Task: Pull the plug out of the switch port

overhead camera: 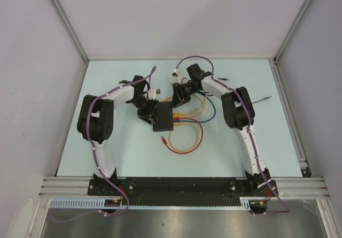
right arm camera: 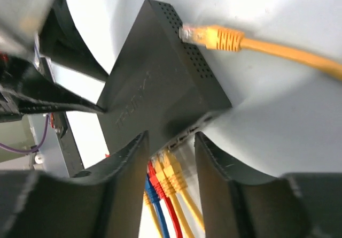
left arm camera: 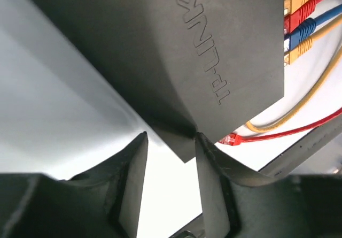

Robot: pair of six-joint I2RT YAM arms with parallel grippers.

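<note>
You will find the switch (overhead camera: 163, 119) lying near the middle of the pale surface (overhead camera: 117, 158), between the two arms, with its socket edge turned to the right. Four plugs (left arm camera: 299, 18) are seated side by side along that edge: orange, red, blue, orange in the left wrist view. Their cables (overhead camera: 192, 136) loop over the surface to the right of the box and nearer the arm bases. The left end effector (overhead camera: 145, 111) is at the switch's near-left corner. Its wrist view shows the two fingers (left arm camera: 133, 184) part-way apart with that corner sitting in the gap. Whether they press on the casing or merely straddle it, you cannot tell from these views. The right end effector (overhead camera: 179, 95) is at the far-right corner, above the socket edge. Its fingers (right arm camera: 214, 184) stand moderately apart and pinch nothing; the row of plugs shows through the gap, beyond the tips. Two connectors lie free. A loose orange plug (right arm camera: 211, 36) rests against the perforated side of the switch, its cable running off to the right. A loose red plug (left arm camera: 230, 139) lies on the surface just beyond the switch's near edge.
</note>
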